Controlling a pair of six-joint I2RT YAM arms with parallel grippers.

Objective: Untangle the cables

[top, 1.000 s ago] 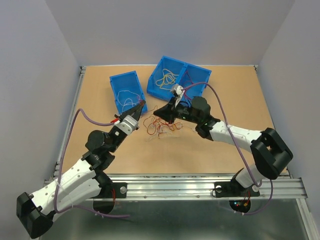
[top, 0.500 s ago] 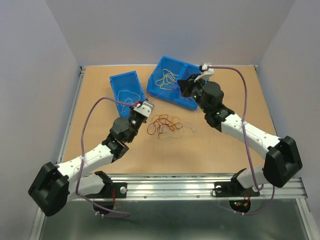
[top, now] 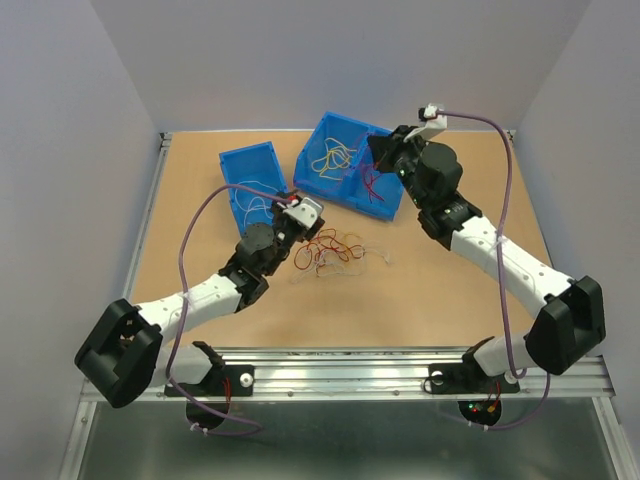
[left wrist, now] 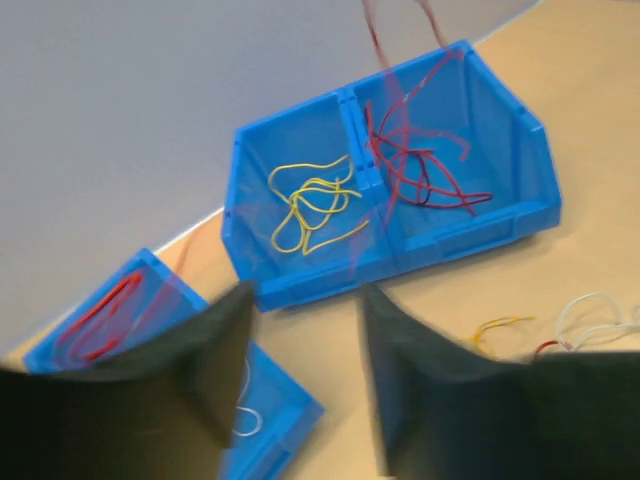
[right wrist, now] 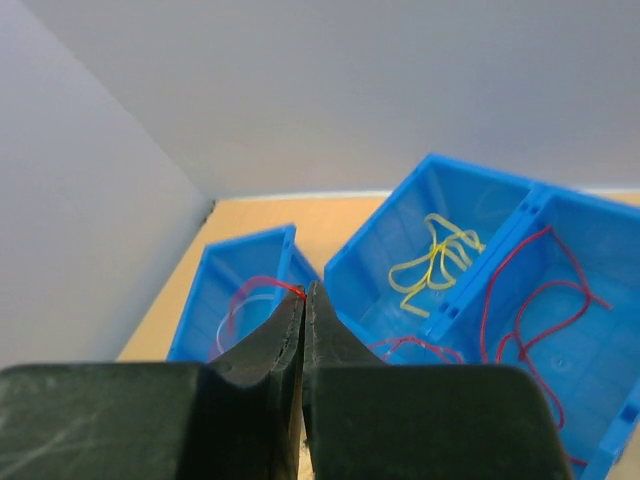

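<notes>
A tangle of red, yellow and white cables [top: 330, 250] lies on the table in front of the blue bins. My right gripper [top: 374, 150] hangs above the double bin [top: 340, 197]. It is shut on a thin red cable [right wrist: 262, 285], pinched at the very tips [right wrist: 305, 291], and the cable dangles below it [top: 372, 185]. My left gripper [top: 312, 222] stands open and empty [left wrist: 305, 292] between the single bin [top: 232, 160] and the tangle. In the double bin, yellow cables [left wrist: 310, 205] lie in one half and red cables [left wrist: 420, 165] in the other.
The single bin holds a white cable [left wrist: 245, 420], and a blurred red one [left wrist: 100, 315] shows over it. Loose white and yellow ends [left wrist: 590, 320] lie on the table right of the left gripper. Grey walls close in the table on three sides.
The left gripper has opened, and its arm has swung right towards the tangle. The right gripper rose from the tangle and moved back over the double bin with a red cable.
</notes>
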